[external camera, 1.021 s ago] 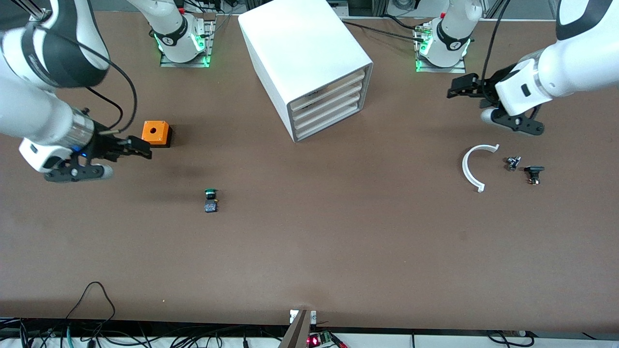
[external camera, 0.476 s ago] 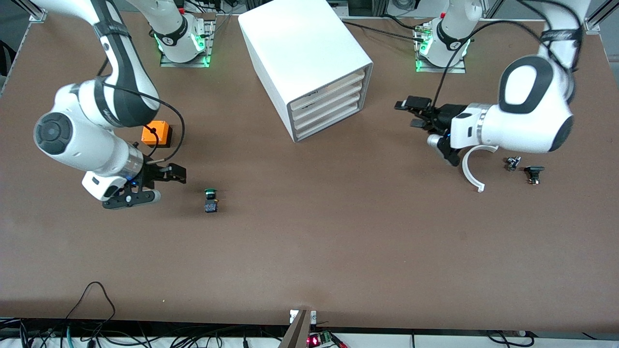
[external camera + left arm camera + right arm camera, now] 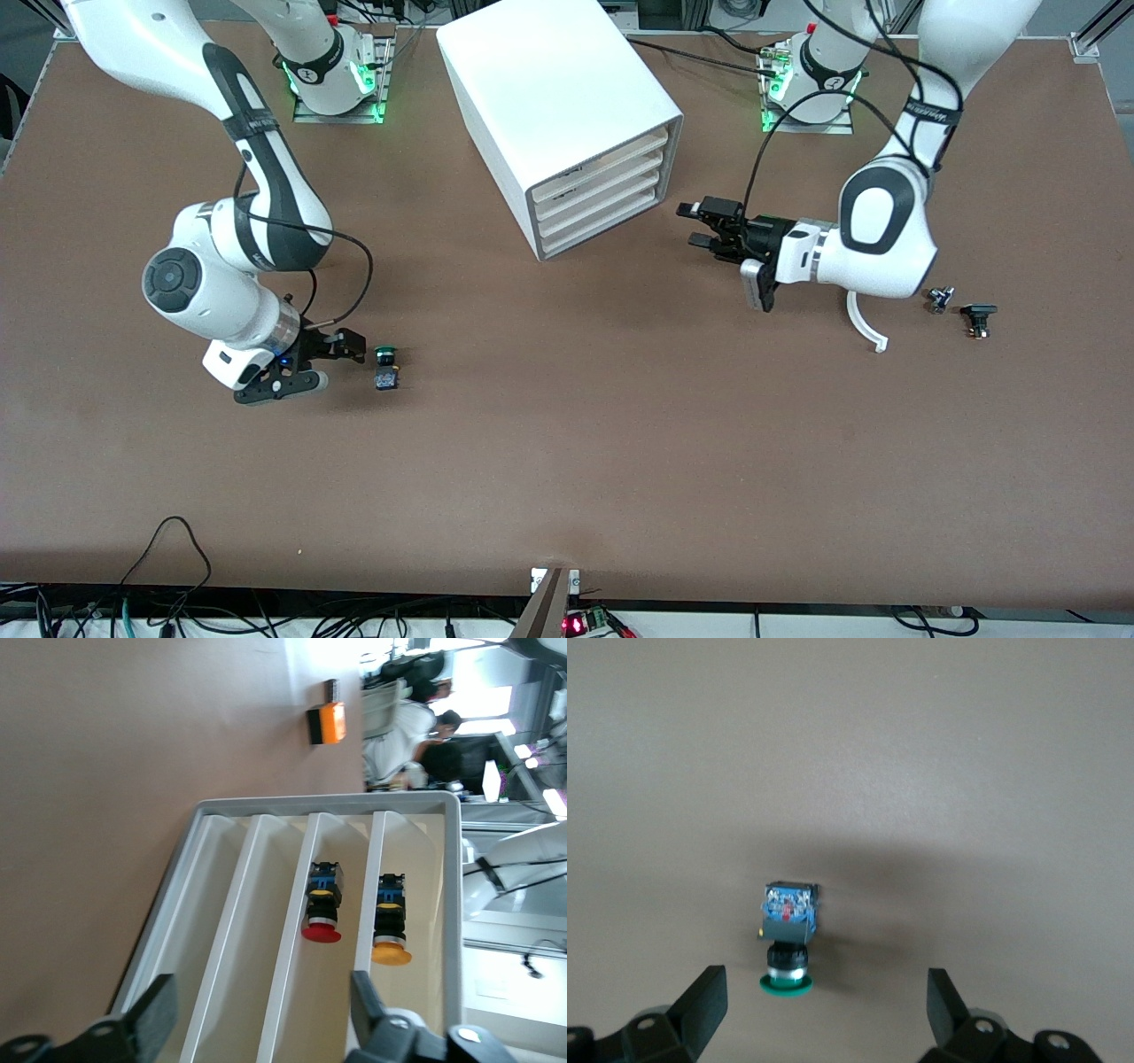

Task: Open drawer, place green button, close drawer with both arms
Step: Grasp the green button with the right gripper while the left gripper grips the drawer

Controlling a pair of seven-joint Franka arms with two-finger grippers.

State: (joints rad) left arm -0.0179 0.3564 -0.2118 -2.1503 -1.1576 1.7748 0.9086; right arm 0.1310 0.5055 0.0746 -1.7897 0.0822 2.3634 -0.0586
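Note:
The button (image 3: 386, 367) lies on its side on the table toward the right arm's end, green cap (image 3: 786, 984) on a dark block body (image 3: 788, 920). My right gripper (image 3: 353, 346) hangs low beside it, open, with the cap just ahead of its spread fingertips (image 3: 826, 1008). The white cabinet (image 3: 558, 97) stands mid-table with its drawers pushed in. The lowest drawer (image 3: 601, 224) is the one next to the tabletop (image 3: 213, 930). My left gripper (image 3: 700, 226) is open in front of the cabinet's drawer face, apart from it, with nothing between its fingers (image 3: 261, 1028).
An orange cube (image 3: 330, 724) sits past the cabinet toward the right arm's end. A red-capped button (image 3: 322, 904) and a yellow-capped one (image 3: 390, 920) lie in the upper trays. A white curved part (image 3: 864, 326) and two small dark parts (image 3: 939, 299) (image 3: 977, 317) lie near the left arm.
Both arms swung in and down. The right gripper travelled from near the orange cube to just beside the button. The left gripper moved from the table's end to the front of the cabinet.

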